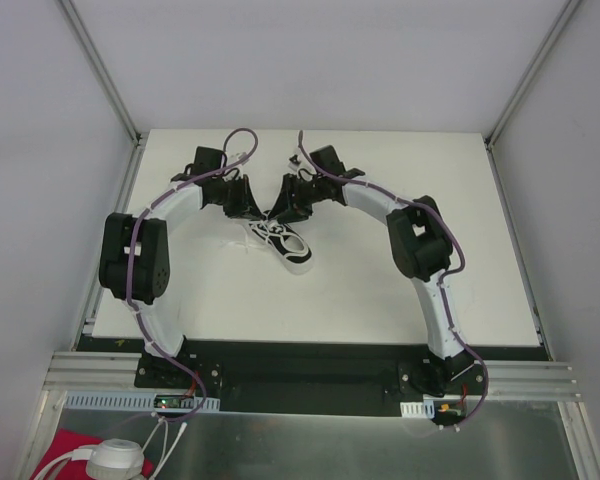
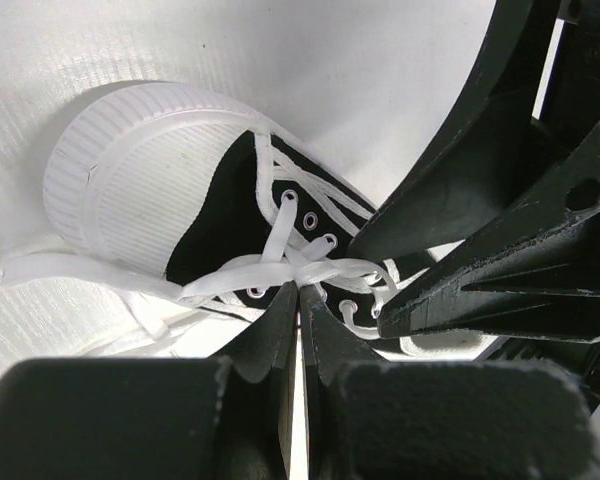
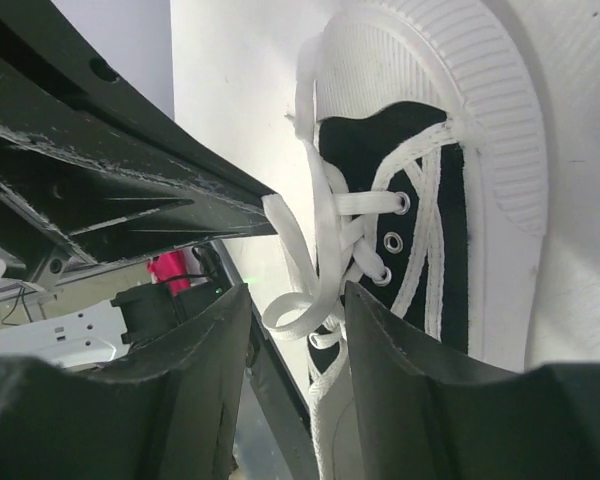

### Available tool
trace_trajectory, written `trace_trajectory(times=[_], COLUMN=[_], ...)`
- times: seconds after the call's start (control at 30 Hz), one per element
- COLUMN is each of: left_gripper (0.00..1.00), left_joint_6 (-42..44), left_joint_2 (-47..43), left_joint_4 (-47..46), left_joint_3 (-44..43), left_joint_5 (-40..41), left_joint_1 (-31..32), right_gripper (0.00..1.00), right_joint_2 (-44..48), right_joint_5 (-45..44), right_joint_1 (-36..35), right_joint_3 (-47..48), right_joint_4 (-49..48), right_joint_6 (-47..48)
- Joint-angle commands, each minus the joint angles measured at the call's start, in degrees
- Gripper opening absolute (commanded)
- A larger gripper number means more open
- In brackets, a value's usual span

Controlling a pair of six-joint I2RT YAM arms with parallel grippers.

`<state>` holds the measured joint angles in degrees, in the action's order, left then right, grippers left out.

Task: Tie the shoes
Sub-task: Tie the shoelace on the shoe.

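Counter, white, both arms reaching in to a common spot toward its far middle.

Sneaker: black upper, white ribbed toe cap and sole rim. It sits on the counter directly under the two wrists, with the toe end toward the far edge and slightly left in the overhead view.

Laces: thin, white and flat, threaded through metal eyelets. Loose strands cross over the tongue, and one tail trails off onto the counter beside the toe.

Left arm curves in from the left. The left jaws are pressed together with no gap showing. Their tips sit right over the eyelet rows and pinch a strand of the laces where the crossing bunches up. From the right wrist view, a strand runs taut up to that tip.

Right arm curves in from the right. The right jaws are spread, with a slack loop of the laces hanging in the gap between the two fingers. I cannot tell whether the loop touches either finger.

The two sets of jaws are close together, nearly tip to tip above the sneaker.
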<state>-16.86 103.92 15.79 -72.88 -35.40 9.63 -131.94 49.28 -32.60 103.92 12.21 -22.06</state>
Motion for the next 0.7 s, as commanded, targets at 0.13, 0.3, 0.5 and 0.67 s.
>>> trace_trajectory(times=[0.13,0.3,0.5,0.67], left_gripper=[0.00,0.00,0.00,0.00], left_joint_6=[1.39,1.39,1.66,1.57], left_joint_2=[-0.30,-0.56,-0.56,-0.30], left_joint_4=[0.03,0.03,0.03,0.03], left_joint_3=[0.02,0.37,0.11,-0.07], left_joint_5=[0.42,0.59,0.59,0.42], left_joint_1=[-0.49,-0.49,-0.58,-0.58], right_gripper=[0.55,0.55,0.56,0.57], right_joint_2=[8.01,8.71,12.75,17.67], right_joint_5=[-3.05,-1.38,-3.30,-7.34], right_joint_1=[0.69,1.49,2.01,1.58], right_joint_3=[-4.25,-4.60,-7.94,-17.22], right_joint_4=[-8.42,-10.80,-10.89,-15.96], right_joint_6=[2.73,5.70,15.46,28.73])
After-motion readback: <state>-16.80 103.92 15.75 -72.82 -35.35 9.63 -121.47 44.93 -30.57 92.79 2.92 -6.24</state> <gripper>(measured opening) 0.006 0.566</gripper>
